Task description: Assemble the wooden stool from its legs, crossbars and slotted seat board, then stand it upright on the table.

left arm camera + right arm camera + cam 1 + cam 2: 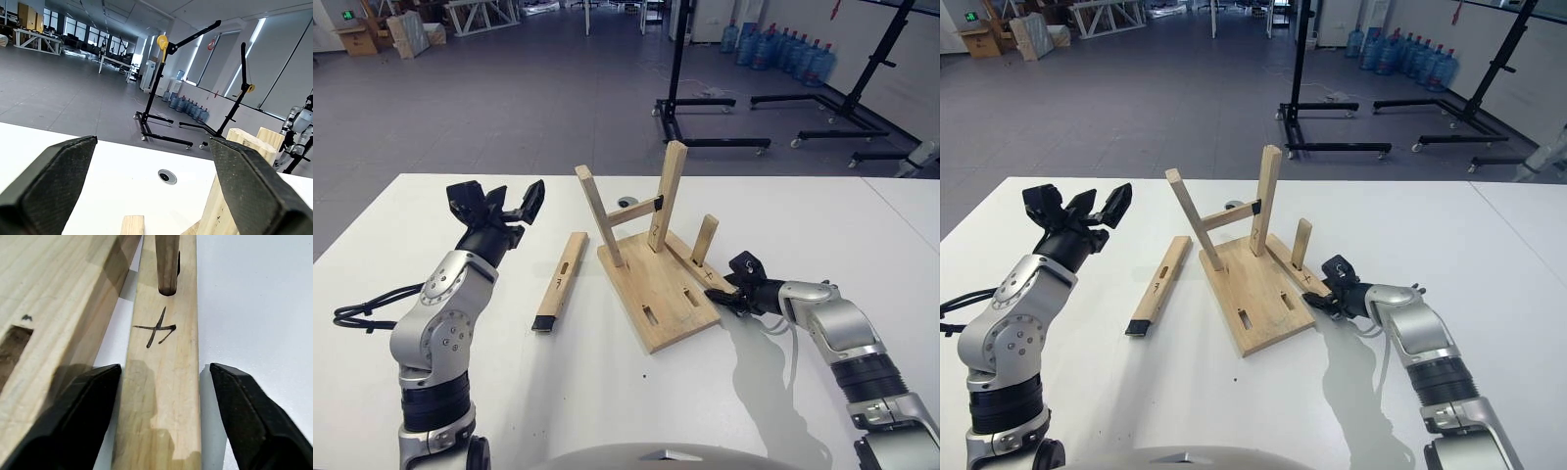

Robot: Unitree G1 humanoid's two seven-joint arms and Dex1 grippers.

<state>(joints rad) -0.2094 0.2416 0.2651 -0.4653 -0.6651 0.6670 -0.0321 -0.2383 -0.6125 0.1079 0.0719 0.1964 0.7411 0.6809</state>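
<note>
- At lower right of the head views, the right gripper [722, 291] rests low on the white table [607, 392]. It is spread wide, with one finger on each side of a wooden leg [168, 374] lying flat, and not clamped on it.
- That leg bears a pen mark and lies just beside the right edge of the seat board [631, 274]. A short crossbar [706, 238] stands up out of its slot, directly ahead of the fingers.
- Left of centre a loose leg [562, 278] with a dark tip lies flat, between the left arm and the board and apart from both.
- The seat board lies flat at centre, with open slots in its near half.
- Two legs rise from its far half: a left leg [598, 215], which leans, and a right leg [669, 194]. A crossbar [632, 212] joins them.
- At upper left the left gripper [501, 202] hangs above the table, released and holding nothing.
- A black cable [362, 315] loops at the left edge.
- Behind the legs is a round grommet [167, 176] in the tabletop.
- Beyond it are grey floor, black wheeled stands [705, 108], water bottles [783, 47] and cartons [357, 37].
</note>
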